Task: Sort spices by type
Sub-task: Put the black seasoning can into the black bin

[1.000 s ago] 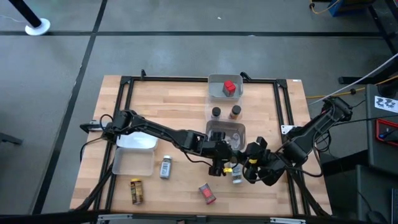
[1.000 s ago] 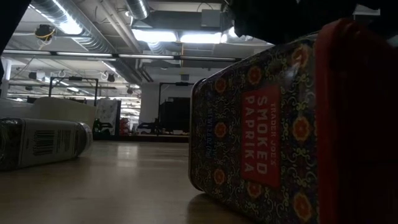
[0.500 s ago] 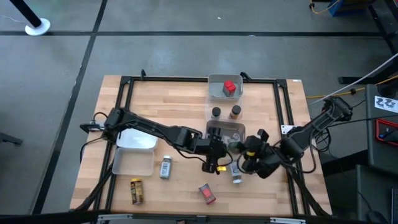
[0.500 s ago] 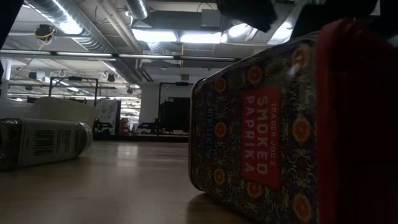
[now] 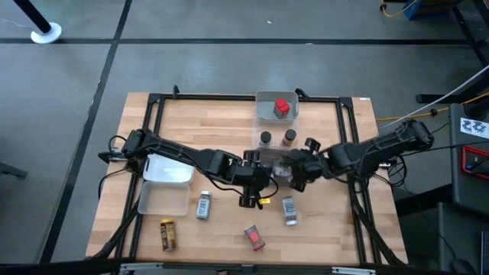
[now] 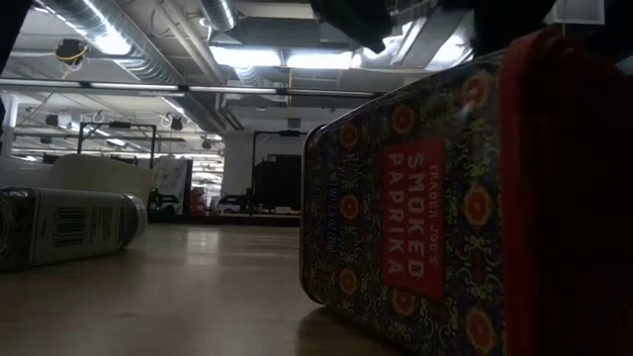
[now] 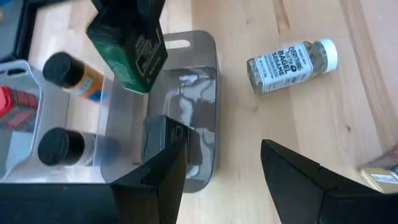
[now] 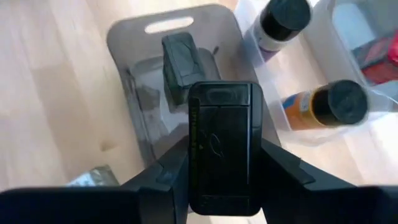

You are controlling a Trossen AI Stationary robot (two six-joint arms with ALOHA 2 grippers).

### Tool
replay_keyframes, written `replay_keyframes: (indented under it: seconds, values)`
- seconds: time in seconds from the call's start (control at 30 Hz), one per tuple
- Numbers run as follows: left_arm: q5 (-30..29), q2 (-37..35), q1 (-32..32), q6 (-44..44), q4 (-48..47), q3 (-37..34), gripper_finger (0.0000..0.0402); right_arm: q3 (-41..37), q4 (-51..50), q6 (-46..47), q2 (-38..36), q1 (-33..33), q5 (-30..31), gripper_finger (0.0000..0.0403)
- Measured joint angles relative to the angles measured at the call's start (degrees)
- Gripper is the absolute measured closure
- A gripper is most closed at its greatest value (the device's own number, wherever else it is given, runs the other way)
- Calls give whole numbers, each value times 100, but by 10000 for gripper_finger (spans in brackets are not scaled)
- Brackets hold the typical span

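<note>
My right gripper (image 8: 224, 186) is shut on a dark green tin (image 7: 127, 50) and hangs over a clear tray (image 5: 269, 159) right of the table's middle. A second dark tin (image 8: 179, 65) lies on that tray's floor. My left gripper (image 7: 221, 180) stands open just left of and nearer than the tray, with nothing between its fingers. A silver labelled jar (image 7: 292, 59) lies on its side on the wood near the tray. Two round dark-lidded jars (image 5: 265, 137) (image 5: 289, 137) stand in the tray beyond, and a red box (image 5: 282, 107) sits in the far tray. My right gripper pinches the green tin's two opposite broad sides (image 8: 194, 158) between its two fingers. The fingers slant down from the table's right side. The tin hangs tilted below them, lifted clear above the tray.
A paprika tin (image 6: 415, 218) lies close to the near edge, and another container (image 6: 69, 227) lies on its side to its left. A silver jar (image 5: 203, 205) and a dark tin (image 5: 166, 234) lie at the near left. Two empty clear trays (image 5: 164, 187) stand on the left. A yellow tag (image 5: 264, 202) shows on my left gripper.
My right gripper has carried the green tin from the near right part of the table toward the far edge and a little left, swinging round until it hangs over the clear tray. My left gripper has drawn back toward the table's left edge and risen, staying open.
</note>
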Motion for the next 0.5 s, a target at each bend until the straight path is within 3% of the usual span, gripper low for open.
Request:
replay_keyframes:
  seconds: [0.2,0.5]
  values:
    - [2,2,-34,-236,-358,0,212,-600,529,-629,9,-618,-792,260]
    - [24,2,-256,-252,-467,0,212,-1329,1373,-1225,9,-1181,-1359,260]
